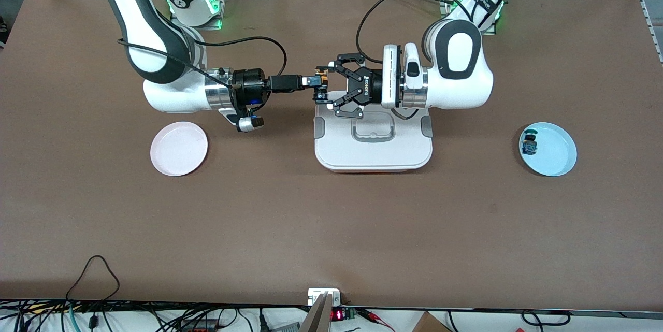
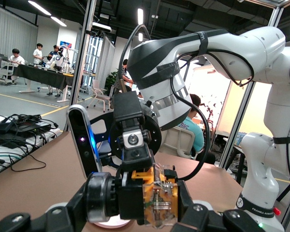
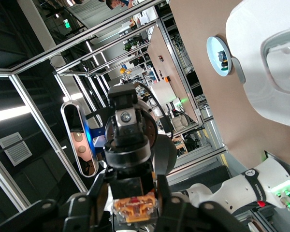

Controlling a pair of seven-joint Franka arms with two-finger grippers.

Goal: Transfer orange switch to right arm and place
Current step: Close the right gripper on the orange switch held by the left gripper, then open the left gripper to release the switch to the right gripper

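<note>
Half of the job looks done, and the other half is left. Nearest on the tabletop (image 1: 331, 228) is a pink plate (image 1: 178, 148), toward the right arm's end, with nothing on it. I think the switch may go there, but that is only my guess. A blue plate (image 1: 564, 158) sits toward the left arm's end, with another little switch (image 1: 529, 144) in it. Between the plates is a white box (image 1: 373, 156).

The two arms meet in the air over the farther edge of that box. The orange switch (image 1: 325, 82) is up there between them, not on the tabletop.

The right gripper (image 1: 317, 83) is still closing its thin jaws onto the switch from both sides. The right wrist view shows them close to it (image 3: 135, 210).

The left gripper (image 1: 320, 84) has its claw jaws spread wide around the switch. They still seem to hold it, though this is hard to see, as the parts crowd together.

So the handing over seems almost finished. The left arm has yet to pull away, and the switch has yet to be put down.
</note>
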